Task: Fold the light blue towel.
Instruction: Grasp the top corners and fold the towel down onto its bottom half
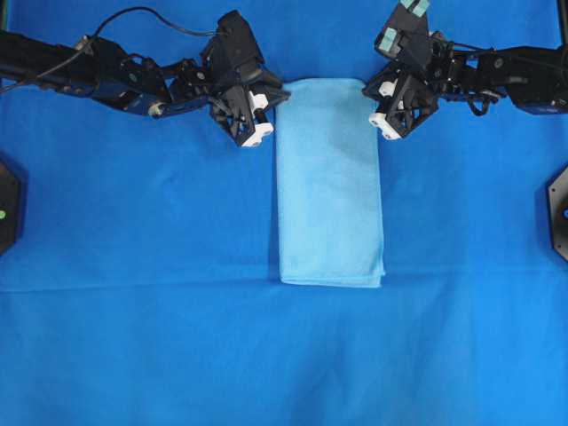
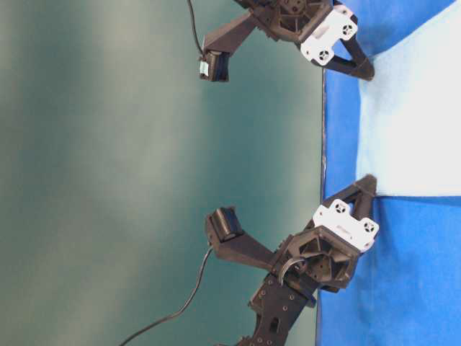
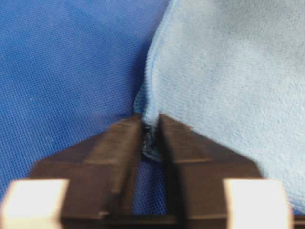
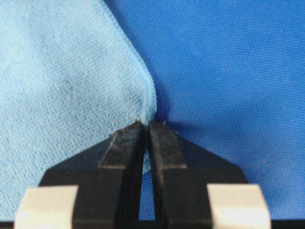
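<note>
The light blue towel [image 1: 330,182] lies on the table as a long narrow rectangle running from far to near, with layered edges showing at its near end. My left gripper [image 1: 280,92] is at its far left corner. In the left wrist view the gripper [image 3: 151,125] is shut on the hem of that corner of the towel [image 3: 228,71]. My right gripper [image 1: 369,89] is at the far right corner. In the right wrist view it [image 4: 146,127] is shut on that corner of the towel [image 4: 62,71]. Both corners sit low at the table.
A royal-blue table covering [image 1: 133,231] spreads under everything. Black fixtures stand at the left edge [image 1: 7,204] and the right edge [image 1: 559,211]. The arms and their cables cross the far side. The table-level view shows a green wall [image 2: 108,173] behind the arms.
</note>
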